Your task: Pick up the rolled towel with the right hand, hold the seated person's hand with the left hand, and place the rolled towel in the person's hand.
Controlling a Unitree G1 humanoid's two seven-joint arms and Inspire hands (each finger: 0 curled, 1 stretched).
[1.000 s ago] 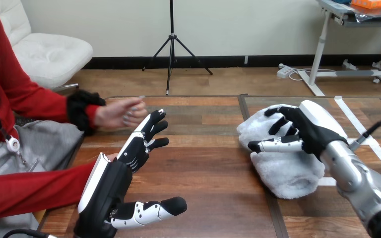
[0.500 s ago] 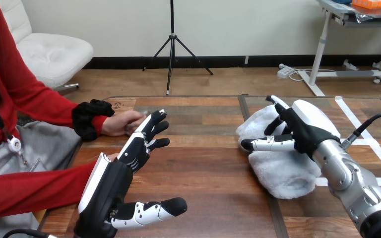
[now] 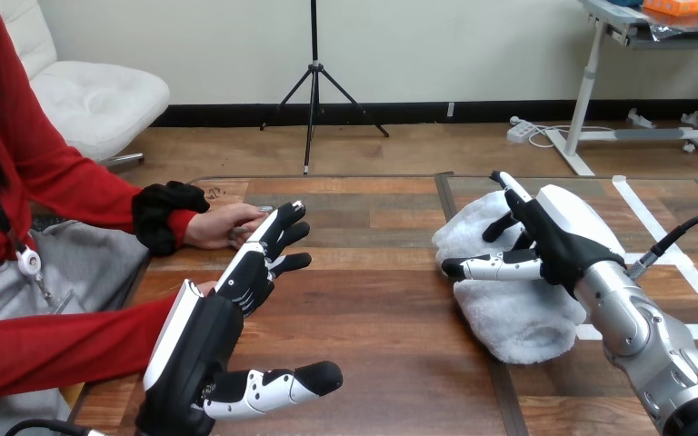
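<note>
The right hand (image 3: 554, 238) is sitting over the rolled towel (image 3: 513, 313) with its fingers spread wide, not closing on it. The white towel is lying on the tabletop (image 3: 391, 300) right under that hand. The left hand (image 3: 227, 304) is held open above the table with its fingers straight. The person's hand (image 3: 223, 224) is resting just past its fingertips; I cannot tell if they are touching.

Head camera, looking forward-down across table (image 3: 391, 300), seemingly near.
</note>
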